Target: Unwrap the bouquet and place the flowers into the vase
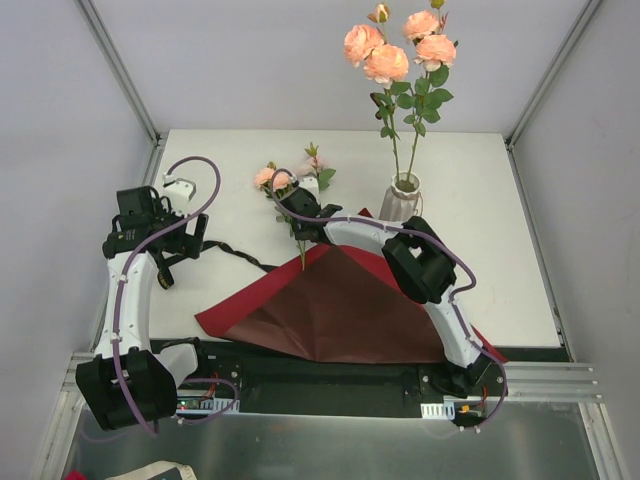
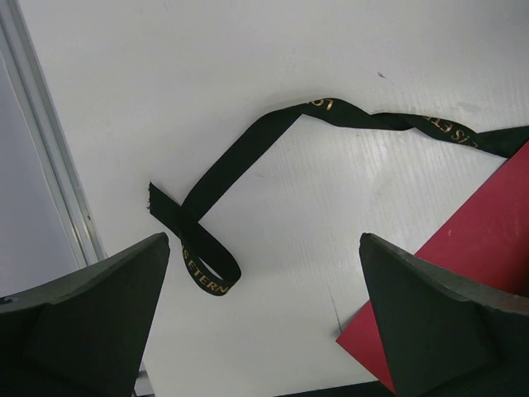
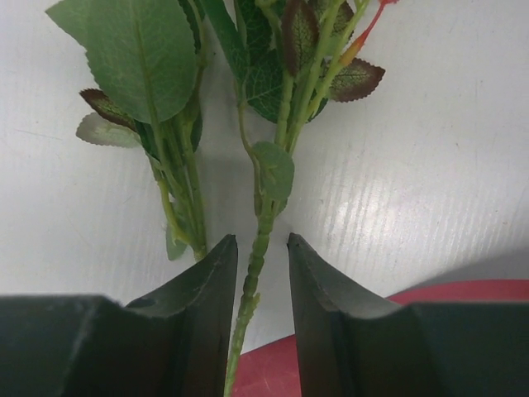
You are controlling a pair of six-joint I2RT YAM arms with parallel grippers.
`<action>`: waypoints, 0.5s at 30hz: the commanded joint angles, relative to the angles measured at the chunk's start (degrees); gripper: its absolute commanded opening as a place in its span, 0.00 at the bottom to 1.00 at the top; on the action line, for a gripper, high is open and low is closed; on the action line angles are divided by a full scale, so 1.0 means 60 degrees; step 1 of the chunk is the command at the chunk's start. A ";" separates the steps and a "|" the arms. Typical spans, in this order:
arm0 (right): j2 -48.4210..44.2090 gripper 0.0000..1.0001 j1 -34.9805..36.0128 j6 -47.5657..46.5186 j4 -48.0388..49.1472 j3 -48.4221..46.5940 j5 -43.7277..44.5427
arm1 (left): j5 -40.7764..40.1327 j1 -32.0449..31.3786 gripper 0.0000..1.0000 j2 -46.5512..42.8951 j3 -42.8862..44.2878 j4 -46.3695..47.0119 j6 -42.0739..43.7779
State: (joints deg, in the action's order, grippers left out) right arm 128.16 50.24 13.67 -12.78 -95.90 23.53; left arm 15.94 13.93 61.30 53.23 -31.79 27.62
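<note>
The dark red wrapping paper lies unfolded on the table, and the black ribbon lies loose to its left. Several peach-pink flowers stand in the ribbed vase at the back. More flowers lie on the table left of the vase. My right gripper is down over them. Its jaws are narrowly apart around one green stem, with a gap still showing on the right side. A second stem lies just outside the left finger. My left gripper hangs wide open above the ribbon, holding nothing.
A corner of the red paper reaches under the left gripper's right finger. White walls with metal frame rails close in the table on the left, back and right. The right arm arches over the paper.
</note>
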 commanded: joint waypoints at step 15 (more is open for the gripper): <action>-0.1098 0.01 -0.0375 0.0431 0.0399 -0.0219 0.0429 | -0.0050 0.0021 0.99 -0.0768 0.0020 -0.0282 0.0304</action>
State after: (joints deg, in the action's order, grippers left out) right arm 128.31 48.49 14.83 -13.10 -95.90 24.73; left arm 15.94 13.93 58.74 52.77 -32.45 28.05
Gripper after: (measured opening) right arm 0.062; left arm 0.992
